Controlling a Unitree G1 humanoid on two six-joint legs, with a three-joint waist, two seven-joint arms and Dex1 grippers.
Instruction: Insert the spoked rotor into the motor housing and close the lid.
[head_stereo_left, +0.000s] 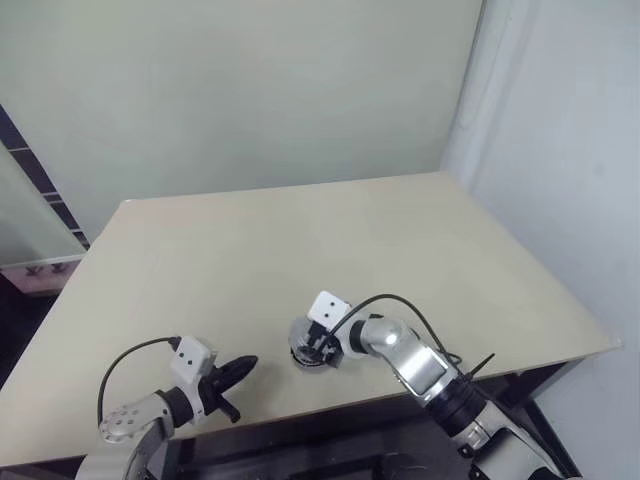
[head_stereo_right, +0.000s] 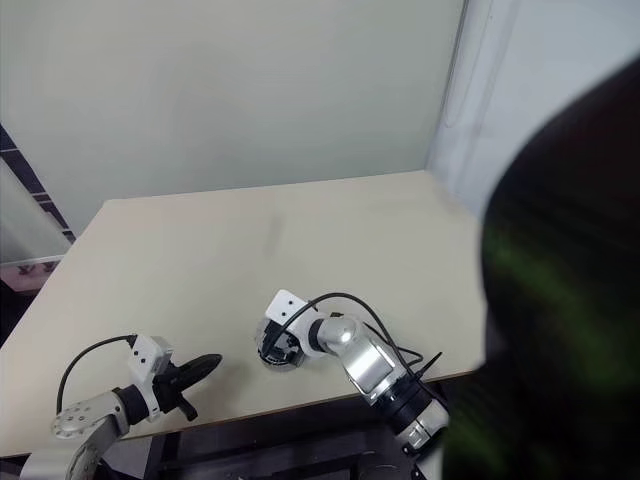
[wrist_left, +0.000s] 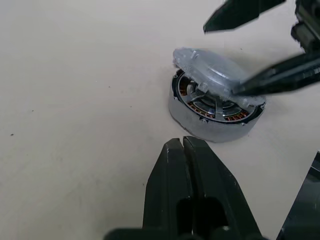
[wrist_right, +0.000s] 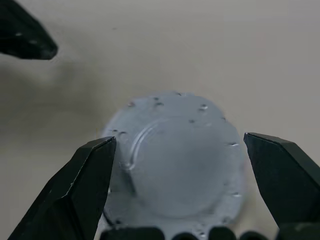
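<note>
1. So my right gripper (wrist_right: 180, 150) is wide open, fingers spread on either side of the lid (wrist_right: 182, 160). From the right wrist view I can't tell whether either finger touches the edge.

2. The lid is a flat grey disc, sitting tilted on top of the housing (wrist_left: 212, 112). One edge is lifted, so it isn't seated flat. In the left wrist view the copper windings show through the gap under the raised side.

3. The housing sits on the table (head_stereo_left: 300, 250) close to the near edge, roughly in the middle left to right. From the head camera my right wrist covers most of it.

4. Can't make out the rotor for sure. There's silvery metal inside the ring of windings, but the lid hides most of that spot.

5. My left gripper (head_stereo_left: 243, 367) is pressed shut, fingers together with nothing between them. It hangs over the table to the left of the housing, near the near edge, clearly apart from it and pointing toward it.

6. The table is a plain pale top, with a pale wall (head_stereo_left: 250, 90) behind the far edge.
</note>
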